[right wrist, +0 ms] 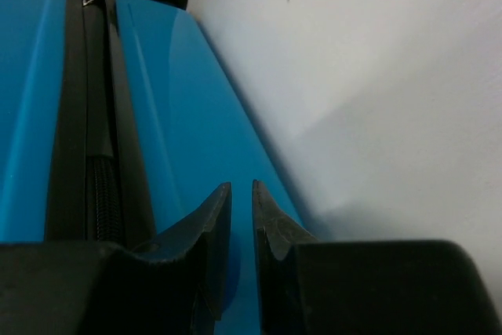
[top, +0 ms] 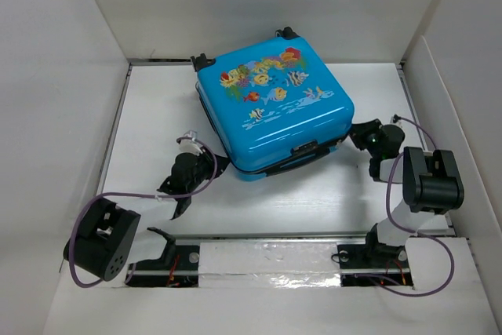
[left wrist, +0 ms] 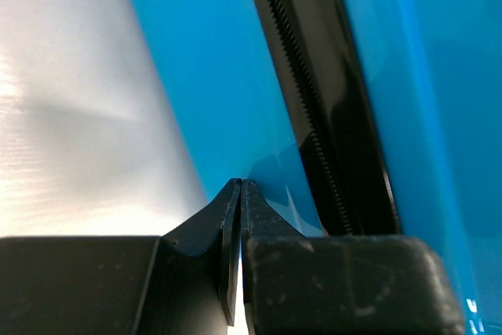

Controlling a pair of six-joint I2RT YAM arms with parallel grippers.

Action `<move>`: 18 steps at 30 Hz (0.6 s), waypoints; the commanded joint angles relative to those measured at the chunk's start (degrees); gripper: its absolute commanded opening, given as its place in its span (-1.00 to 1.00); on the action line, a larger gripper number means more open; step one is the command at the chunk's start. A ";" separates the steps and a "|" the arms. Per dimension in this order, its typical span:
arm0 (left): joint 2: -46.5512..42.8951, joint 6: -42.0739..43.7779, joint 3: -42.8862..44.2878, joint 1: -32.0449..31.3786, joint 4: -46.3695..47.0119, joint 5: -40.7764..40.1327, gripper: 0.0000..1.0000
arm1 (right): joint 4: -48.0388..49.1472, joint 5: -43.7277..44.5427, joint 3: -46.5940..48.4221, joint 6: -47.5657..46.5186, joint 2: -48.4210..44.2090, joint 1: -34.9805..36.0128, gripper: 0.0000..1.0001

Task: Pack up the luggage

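Left gripper [left wrist: 239,191] sits at the near-left corner of the luggage [top: 274,107], low against the side wall. Its fingers are pressed tight together with nothing between them, and the tips are just touching or all but touching the blue shell, a little to one side of the black zip band [left wrist: 318,115]. The zip teeth show along that band, but whether this stretch is run shut cannot be told. The luggage lies flat on the white table [top: 314,198], centre and towards the far wall, turned at a slant, with the fish-print lid down and on top. Its black wheels [top: 202,60] are at the far corners. No lining and no contents are visible. Right gripper [right wrist: 241,191] is at the right corner of the case, low beside the wall. Its fingers are drawn nearly together with a slim gap left and hold nothing; the zip [right wrist: 98,115] runs away from it towards the wheels. Judgement: loading looks finished and the closing step is in hand, the two arms bracketing the shut case from opposite corners, either to steady it or to work the zip. The next move probably calls for finding the zip pull, which I cannot pick out for certain in any view. One gripper would then spread enough to pinch it while the other braces the shell so the case does not slide or swivel on the smooth table.
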 commanded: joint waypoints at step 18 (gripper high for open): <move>-3.35 1.85 0.87 -1.11 2.80 2.04 -1.00 | 0.51 -14.28 -22.85 -17.02 -31.76 -6.03 -0.98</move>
